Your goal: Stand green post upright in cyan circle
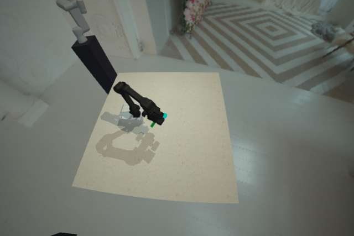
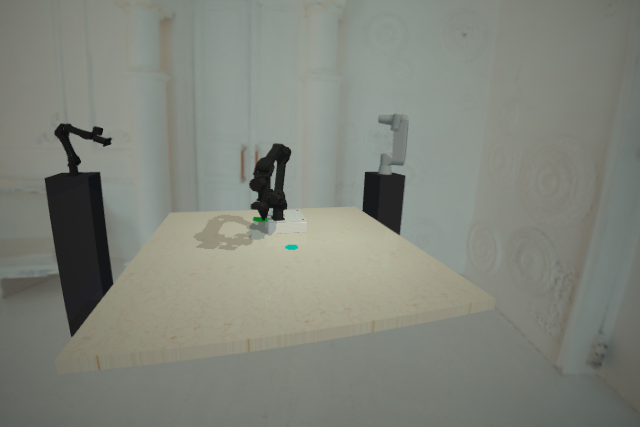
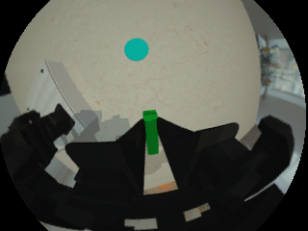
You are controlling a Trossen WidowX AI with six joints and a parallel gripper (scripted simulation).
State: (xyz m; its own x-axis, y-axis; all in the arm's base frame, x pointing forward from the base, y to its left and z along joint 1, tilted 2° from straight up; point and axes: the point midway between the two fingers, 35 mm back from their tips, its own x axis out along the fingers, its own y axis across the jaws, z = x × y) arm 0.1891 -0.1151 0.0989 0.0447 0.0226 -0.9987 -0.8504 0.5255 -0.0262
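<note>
Got green post (image 1: 152, 124) (image 2: 260, 219) (image 3: 151, 135) clenched betw. 2 fingers of end effector (image 1: 160, 120) (image 2: 264, 216) (image 3: 151, 121), approx. horiz., raised above desk (image 1: 194, 156) (image 2: 289, 303) (image 3: 192, 63). Not in cyan circle (image 1: 165, 115) (image 2: 291, 247) (image 3: 137, 49); held apart from it, nr. white box (image 1: 130, 119) (image 2: 289, 226) (image 3: 45, 91) w/ black arm (image 1: 137, 94) (image 2: 280, 174) overhead. Beyond desk, can see 2 more arms, 1 blk. (image 2: 66, 143) & 1 gray (image 1: 79, 22) (image 2: 399, 140), on dark pedestals (image 1: 95, 62) (image 2: 77, 236).

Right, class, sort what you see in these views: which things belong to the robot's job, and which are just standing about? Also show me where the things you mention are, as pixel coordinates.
Part of the job:
- green post (image 1: 152, 124) (image 2: 259, 219) (image 3: 151, 136)
- cyan circle (image 1: 165, 115) (image 2: 291, 247) (image 3: 137, 49)
- gripper (image 1: 156, 122) (image 2: 264, 218) (image 3: 150, 121), shut on the post

Just standing about:
- grey arm (image 1: 79, 21) (image 2: 399, 140) on a black pedestal (image 1: 94, 57) (image 2: 383, 201)
- second black arm (image 2: 66, 140) on its own pedestal (image 2: 77, 236)
</note>
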